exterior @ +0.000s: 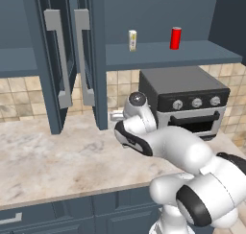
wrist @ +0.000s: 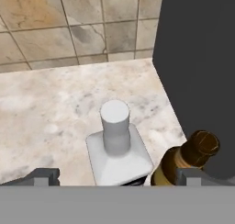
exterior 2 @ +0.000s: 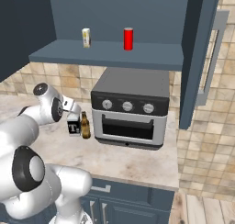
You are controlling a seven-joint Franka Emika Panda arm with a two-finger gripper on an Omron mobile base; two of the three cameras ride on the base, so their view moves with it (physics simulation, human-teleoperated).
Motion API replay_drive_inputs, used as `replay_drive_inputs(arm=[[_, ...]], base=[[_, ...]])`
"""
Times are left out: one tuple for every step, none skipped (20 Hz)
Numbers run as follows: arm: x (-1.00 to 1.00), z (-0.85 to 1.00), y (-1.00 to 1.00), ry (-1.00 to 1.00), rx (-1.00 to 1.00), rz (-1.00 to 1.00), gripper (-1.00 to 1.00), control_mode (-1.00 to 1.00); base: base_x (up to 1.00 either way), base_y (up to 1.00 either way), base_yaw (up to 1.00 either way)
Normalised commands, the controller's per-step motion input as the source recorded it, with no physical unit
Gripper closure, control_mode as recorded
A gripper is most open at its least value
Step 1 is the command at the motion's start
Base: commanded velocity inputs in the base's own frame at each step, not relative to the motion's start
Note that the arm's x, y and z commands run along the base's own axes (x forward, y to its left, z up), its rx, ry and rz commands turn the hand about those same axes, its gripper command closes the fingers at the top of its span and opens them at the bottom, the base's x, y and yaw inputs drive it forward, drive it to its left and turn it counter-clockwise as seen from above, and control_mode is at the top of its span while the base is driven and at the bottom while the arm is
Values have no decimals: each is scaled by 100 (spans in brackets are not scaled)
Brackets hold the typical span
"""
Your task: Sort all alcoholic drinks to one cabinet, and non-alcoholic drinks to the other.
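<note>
The clear liquor bottle point(exterior 2: 73, 126) with its black label and the brown beer bottle point(exterior 2: 85, 125) stand side by side on the counter, just left of the toaster oven. My gripper point(exterior 2: 72, 111) hangs open right above them. In the hand view the liquor bottle's white cap point(wrist: 114, 126) sits midway between my fingertips point(wrist: 44, 176), and the beer bottle point(wrist: 192, 157) is beside the right tip. The white-and-yellow carton point(exterior: 132, 40) and the red can point(exterior: 176, 38) stand on the shelf of the right wall cabinet point(exterior: 158, 56). The left wall cabinet point(exterior: 19, 60) is open.
A dark toaster oven point(exterior 2: 129, 107) stands on the marble counter point(exterior: 57, 156) under the right cabinet. Open cabinet doors with grey bar handles point(exterior: 58, 60) hang over the counter's middle, and another open door point(exterior 2: 202, 58) hangs at the far right. A tiled wall is behind.
</note>
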Motion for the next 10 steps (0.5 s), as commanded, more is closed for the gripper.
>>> replay_drive_inputs(arm=[[19,-19,0,0,0,-2,-100,-100],[19,-21,0,0,0,-2,-100,-100],[17,-21,0,0,0,-2,-100,-100],[19,-21,0,0,0,-1,-100,-100],[19,-21,0,0,0,-1,-100,-100],[19,-20,0,0,0,-1,-100,-100],[21,-18,0,0,0,-1,-100,-100],[21,-17,1,0,0,-1,-100,-100],[21,-16,0,0,0,-1,-100,-100],[22,-14,0,0,0,-1,-100,-100]], base=[[0,0,0],[0,0,0],[0,0,0],[0,0,0],[0,0,0],[0,0,0],[0,0,0],[0,0,0],[0,0,0],[0,0,0]])
